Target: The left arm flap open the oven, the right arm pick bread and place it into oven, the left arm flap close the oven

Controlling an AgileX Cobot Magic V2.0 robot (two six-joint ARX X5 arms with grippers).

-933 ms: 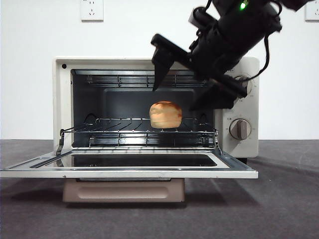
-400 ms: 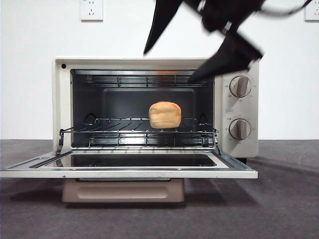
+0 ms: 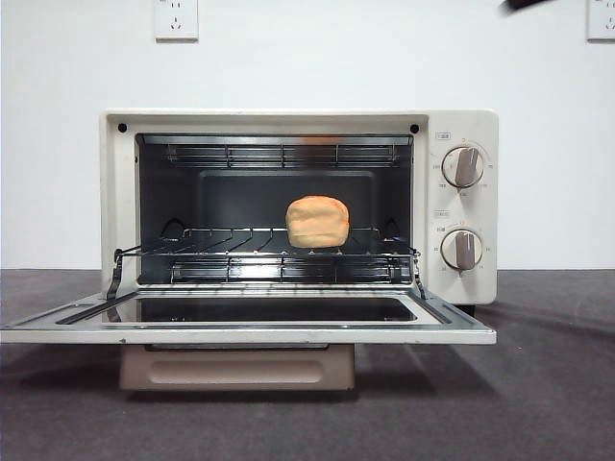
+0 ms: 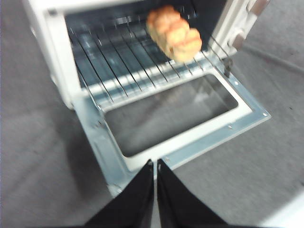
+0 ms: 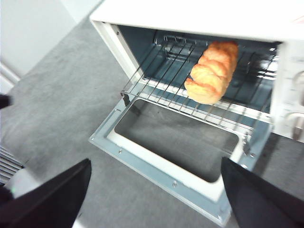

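Note:
The cream-white oven (image 3: 461,130) stands with its glass door (image 3: 452,327) folded down flat. The golden bread (image 3: 317,222) rests alone on the wire rack (image 3: 231,259), right of centre. From above, my right gripper (image 5: 156,164) hangs open over the lowered door (image 5: 142,156), with nothing between its jaws and the bread (image 5: 213,71) well beyond them. My left gripper (image 4: 155,164) is shut and empty, hovering above the door's front corner (image 4: 118,183), with the bread (image 4: 175,33) far off on the rack. In the front view only a black arm tip (image 3: 527,4) shows at the top edge.
Two knobs (image 3: 463,166) sit on the oven's right panel. The beige handle (image 3: 237,368) hangs below the open door. Dark grey table (image 3: 557,384) stretches around the oven, and a white wall with sockets (image 3: 177,18) stands behind.
The arm with the open jaws has lifted away from the oven mouth, up and to the right, almost out of the front view. The bread stays on the rack.

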